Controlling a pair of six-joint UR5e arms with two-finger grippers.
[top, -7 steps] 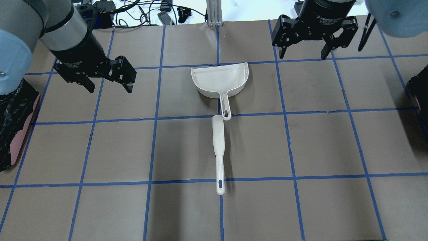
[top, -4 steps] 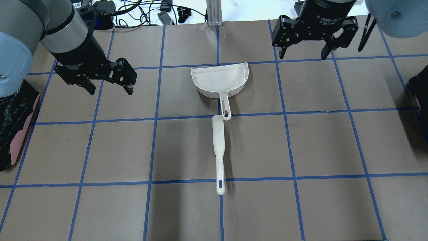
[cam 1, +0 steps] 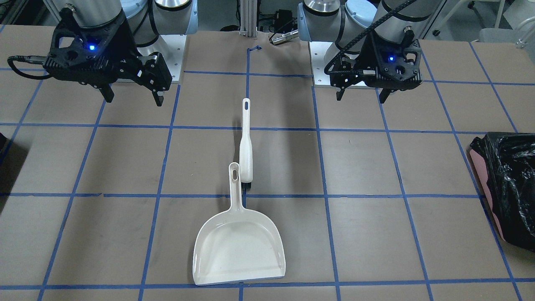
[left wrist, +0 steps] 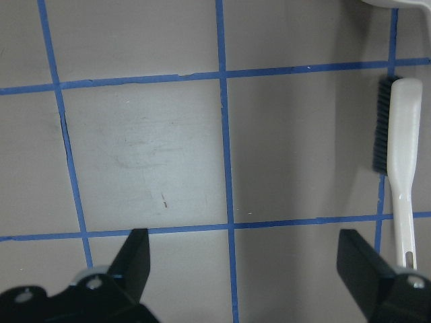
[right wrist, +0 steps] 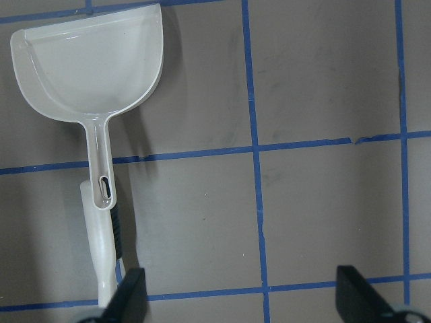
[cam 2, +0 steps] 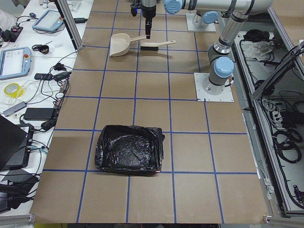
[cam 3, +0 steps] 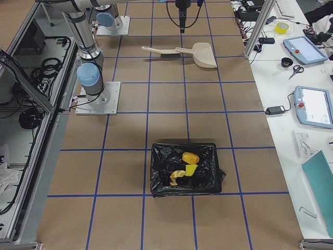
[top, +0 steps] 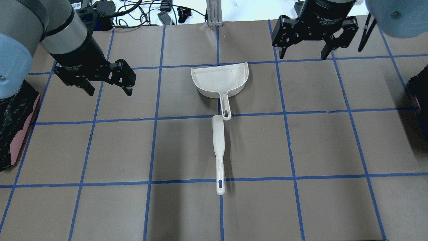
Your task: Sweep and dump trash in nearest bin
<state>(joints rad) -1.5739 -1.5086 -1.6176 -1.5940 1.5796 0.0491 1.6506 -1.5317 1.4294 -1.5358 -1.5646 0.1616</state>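
The trash, an orange bun (cam 3: pixel 190 157), a yellow block (cam 3: pixel 191 170) and a ring pastry (cam 3: pixel 176 178), lies inside the black-lined bin (cam 3: pixel 156 174) at my right end of the table. The white dustpan (top: pixel 220 80) rests empty on the table's middle. The white brush (top: pixel 218 147) lies just in front of its handle, head beside the handle's tip. My left gripper (top: pixel 109 89) hovers open to the dustpan's left, holding nothing. My right gripper (top: pixel 303 55) hovers open to the dustpan's far right, also with nothing in it.
A second black-lined bin (cam 2: pixel 129 149) with nothing visible inside sits at my left end of the table, its edge (top: pixel 13 127) under the left arm. Cables and devices (top: pixel 140 13) lie beyond the far table edge. Blue tape lines grid the brown table top.
The left gripper has barely moved. The dustpan, the brush and the right gripper have not moved.
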